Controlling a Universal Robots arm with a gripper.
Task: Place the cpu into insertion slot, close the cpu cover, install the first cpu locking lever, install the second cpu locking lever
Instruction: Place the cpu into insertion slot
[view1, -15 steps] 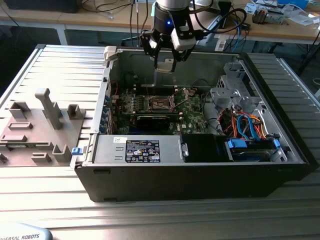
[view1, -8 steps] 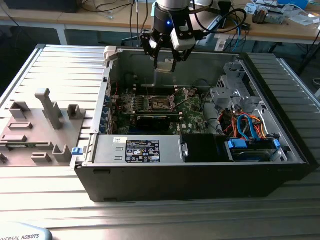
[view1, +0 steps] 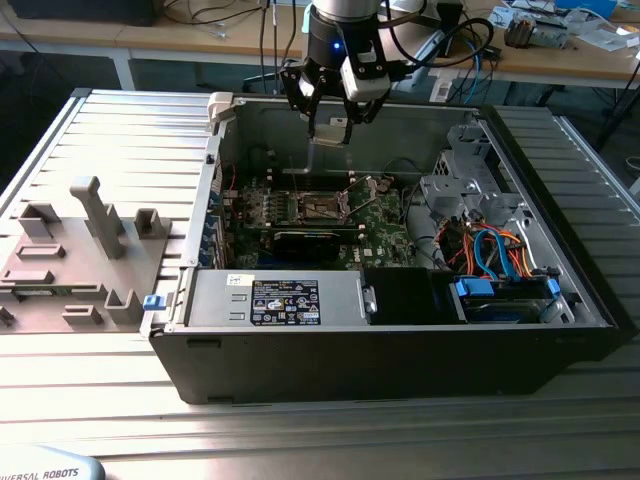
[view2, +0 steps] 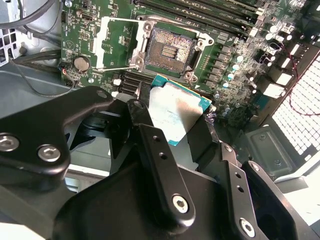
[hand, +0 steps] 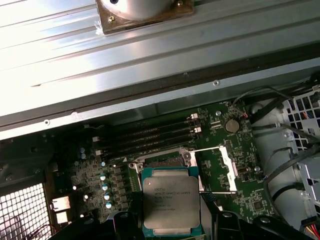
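Tool (view2: 176, 114) around flat silver-grey square cpu (hand: 171, 205), above dark insertion slot (view2: 171, 47).

The cpu (hand: 171, 200), a small flat square chip with a dull silver-grey top and a teal-green edge, is clamped between the fingers of the gripper (hand: 172, 223) and hangs level, above and apart from the insertion slot (view2: 172, 48). The slot is a square black socket with a dark, bare centre, on the far part of the board in the exterior view. The cpu cover (hand: 230, 162), a thin silvery frame, stands swung open just beside the slot, on the exterior view's right.
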